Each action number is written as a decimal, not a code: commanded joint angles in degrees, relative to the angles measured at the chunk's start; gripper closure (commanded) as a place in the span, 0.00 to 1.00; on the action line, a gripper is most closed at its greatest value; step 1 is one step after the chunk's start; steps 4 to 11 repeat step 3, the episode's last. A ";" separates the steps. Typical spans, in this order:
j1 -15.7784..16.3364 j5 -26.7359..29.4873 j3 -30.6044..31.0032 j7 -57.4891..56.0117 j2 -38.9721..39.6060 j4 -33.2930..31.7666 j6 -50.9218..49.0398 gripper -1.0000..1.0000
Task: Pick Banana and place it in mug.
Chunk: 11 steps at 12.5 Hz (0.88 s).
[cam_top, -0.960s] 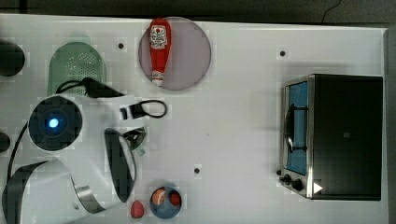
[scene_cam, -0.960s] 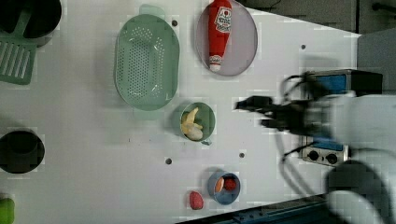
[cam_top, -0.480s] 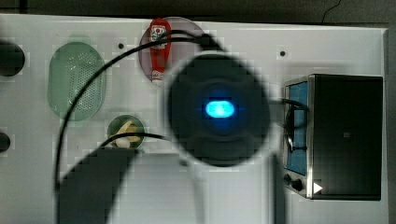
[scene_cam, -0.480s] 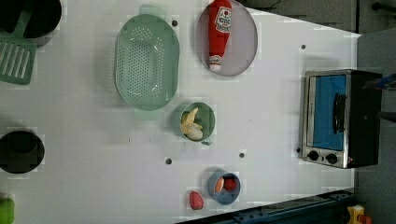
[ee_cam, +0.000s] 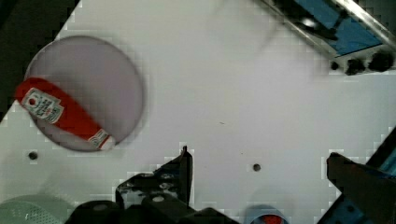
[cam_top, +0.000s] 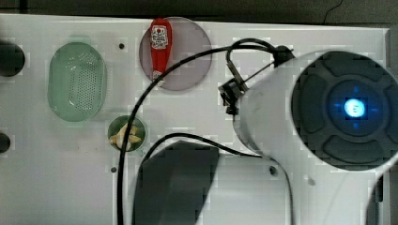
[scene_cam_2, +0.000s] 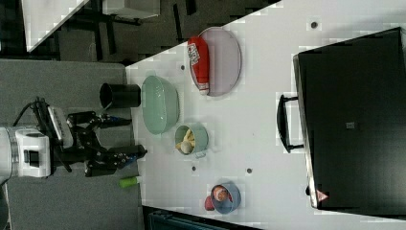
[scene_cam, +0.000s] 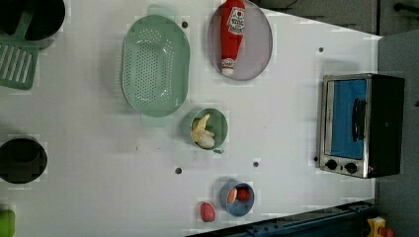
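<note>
The pale yellow banana [scene_cam: 203,132] lies inside the small dark green mug [scene_cam: 220,125], near the middle of the table in the left view. The top view shows the banana [cam_top: 125,134] in the mug [cam_top: 114,127] at the top view's left, and the right view has the banana [scene_cam_2: 186,140] in the mug [scene_cam_2: 199,137] too. My gripper [scene_cam_2: 123,137] is open with nothing between its fingers, well away from the mug toward the right view's left. In the wrist view the gripper [ee_cam: 261,175] stands open over bare table, with both dark fingers [ee_cam: 183,170] showing.
A red ketchup bottle [scene_cam: 232,34] lies on a grey plate [scene_cam: 257,44]. A pale green colander [scene_cam: 155,64] sits beside the mug. A toaster oven [scene_cam: 363,123], a blue bowl [scene_cam: 237,197] and a small red fruit [scene_cam: 207,211] stand around. The arm's big white body [cam_top: 328,117] covers the top view's right.
The arm has swung across the top view from left to right and has left the left view. The banana has stayed in the mug. The gripper has stayed open.
</note>
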 commanded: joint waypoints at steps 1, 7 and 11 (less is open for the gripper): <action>1.13 0.61 1.63 1.64 0.74 0.52 0.54 0.00; 1.14 0.61 1.63 1.64 0.97 0.52 0.54 0.00; 1.14 0.61 1.63 1.64 0.97 0.52 0.54 0.00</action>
